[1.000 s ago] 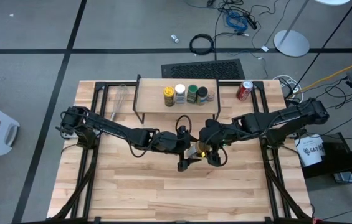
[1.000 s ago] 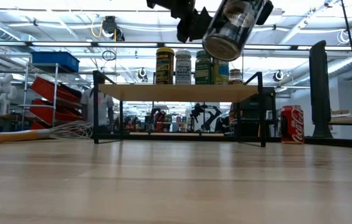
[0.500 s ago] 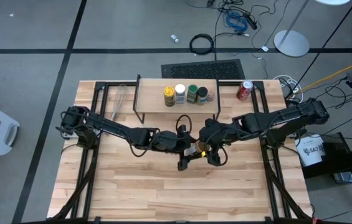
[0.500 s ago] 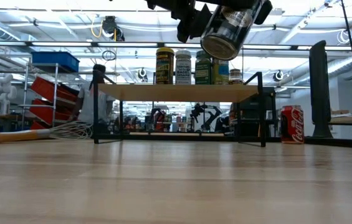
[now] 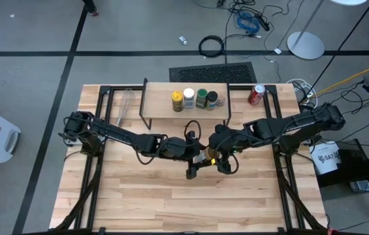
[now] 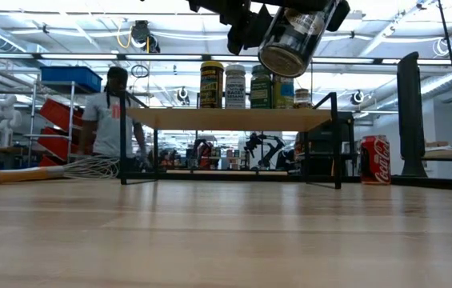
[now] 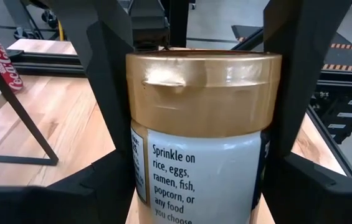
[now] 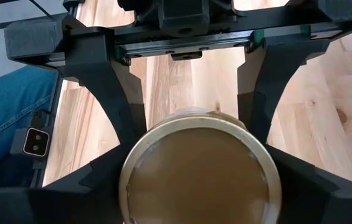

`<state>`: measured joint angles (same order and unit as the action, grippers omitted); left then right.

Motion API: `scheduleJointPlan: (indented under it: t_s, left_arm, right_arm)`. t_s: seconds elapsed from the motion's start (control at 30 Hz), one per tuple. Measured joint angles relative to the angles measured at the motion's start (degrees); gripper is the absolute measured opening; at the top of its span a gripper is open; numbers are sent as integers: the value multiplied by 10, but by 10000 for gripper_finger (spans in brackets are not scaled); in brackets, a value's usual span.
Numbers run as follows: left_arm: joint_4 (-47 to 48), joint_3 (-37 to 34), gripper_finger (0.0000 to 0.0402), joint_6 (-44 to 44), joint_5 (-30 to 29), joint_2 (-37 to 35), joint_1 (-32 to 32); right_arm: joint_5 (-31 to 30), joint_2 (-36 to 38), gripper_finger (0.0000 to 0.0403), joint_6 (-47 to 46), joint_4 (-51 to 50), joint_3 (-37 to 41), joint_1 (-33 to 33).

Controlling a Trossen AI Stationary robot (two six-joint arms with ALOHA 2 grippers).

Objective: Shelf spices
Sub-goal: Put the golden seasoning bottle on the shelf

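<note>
Wooden tabletop (image 5: 171,202); five spices (image 5: 194,99) on shelf (image 5: 161,106).

Gold-lidded jar (image 7: 204,130), white label, black print

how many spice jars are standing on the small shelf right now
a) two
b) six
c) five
c) The high view shows five jars in a row on the shelf: a yellow jar, a white-lidded jar, a green-lidded jar, a dark-lidded jar and a smaller jar.
</note>
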<state>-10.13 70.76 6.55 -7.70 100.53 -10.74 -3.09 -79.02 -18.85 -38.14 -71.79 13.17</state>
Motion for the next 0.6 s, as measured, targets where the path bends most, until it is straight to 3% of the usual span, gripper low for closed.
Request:
scheduleJointPlan:
  t_s: [0.3,0.6]
  left_arm:
    - [2,0,289,0,-3,0,0]
    - [14,0,289,-10,-10,-24,2]
  right_arm:
    - [-30,12,325,30,-4,0,-1]
    - [-100,66,326,52,-1,0,11]
